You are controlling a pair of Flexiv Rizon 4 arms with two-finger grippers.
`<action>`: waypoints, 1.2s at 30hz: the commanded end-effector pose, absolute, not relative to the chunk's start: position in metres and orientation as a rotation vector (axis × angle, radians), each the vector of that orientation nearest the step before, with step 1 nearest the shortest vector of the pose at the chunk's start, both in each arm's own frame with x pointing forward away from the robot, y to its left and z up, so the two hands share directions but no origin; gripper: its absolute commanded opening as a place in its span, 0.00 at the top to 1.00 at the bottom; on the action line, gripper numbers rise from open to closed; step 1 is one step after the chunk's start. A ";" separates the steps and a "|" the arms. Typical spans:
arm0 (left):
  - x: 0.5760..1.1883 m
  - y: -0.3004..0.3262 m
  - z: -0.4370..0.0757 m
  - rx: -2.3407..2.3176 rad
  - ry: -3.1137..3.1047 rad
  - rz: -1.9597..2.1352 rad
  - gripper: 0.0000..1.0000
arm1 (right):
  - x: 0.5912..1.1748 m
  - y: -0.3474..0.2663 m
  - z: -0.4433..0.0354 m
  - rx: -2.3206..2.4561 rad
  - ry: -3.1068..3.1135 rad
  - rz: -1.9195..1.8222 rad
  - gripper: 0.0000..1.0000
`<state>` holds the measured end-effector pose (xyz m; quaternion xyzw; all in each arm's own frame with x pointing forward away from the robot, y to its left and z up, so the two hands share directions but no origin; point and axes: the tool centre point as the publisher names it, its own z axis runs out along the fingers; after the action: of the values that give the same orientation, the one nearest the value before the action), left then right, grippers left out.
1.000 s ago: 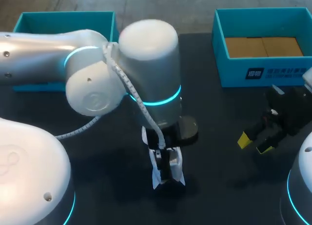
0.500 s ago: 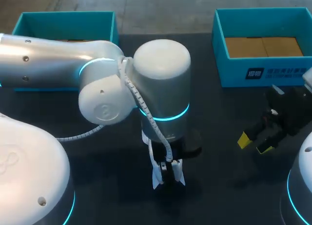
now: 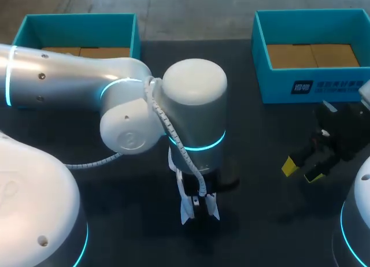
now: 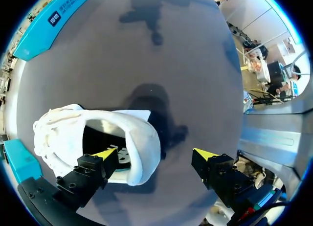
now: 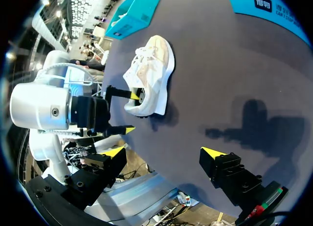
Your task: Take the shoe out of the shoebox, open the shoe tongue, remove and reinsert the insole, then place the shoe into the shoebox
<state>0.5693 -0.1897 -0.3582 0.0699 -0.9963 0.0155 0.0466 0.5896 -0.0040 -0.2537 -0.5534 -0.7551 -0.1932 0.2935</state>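
Shoe (image 4: 63, 133): white, resting near the middle of the dark desk (image 4: 161, 50), outside the teal shoebox (image 3: 315, 76) at the far right. Left pincer (image 4: 156, 154): released. One yellow-tipped finger sits inside the shoe opening; the other stands clear beyond the heel. Right pincer (image 5: 164, 151): released, grasping nothing, well apart from the shoe.

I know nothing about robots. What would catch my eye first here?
The big white left arm looms over the middle of the table, the left gripper open with one yellow-tipped finger inside a white shoe. The left teal box and right teal box sit at the far corners; the right gripper hangs open at the right.
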 end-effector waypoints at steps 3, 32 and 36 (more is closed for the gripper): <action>0.567 -0.197 -0.371 0.205 -3.044 0.043 0.00 | 0.589 -0.004 -0.254 -1.478 -2.012 -0.513 0.00; 0.571 -0.203 -0.397 0.203 -3.035 -0.016 0.69 | 0.589 -0.004 -0.254 -1.478 -2.012 -0.513 0.00; 0.571 -0.202 -0.399 0.209 -3.030 -0.022 1.00 | 0.589 -0.004 -0.254 -1.478 -2.012 -0.513 0.00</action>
<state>0.5698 -0.2000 -0.3958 0.0684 -0.9963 -0.0070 0.0511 0.5896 -0.0040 -0.2537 -0.5535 -0.7551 -0.1932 0.2935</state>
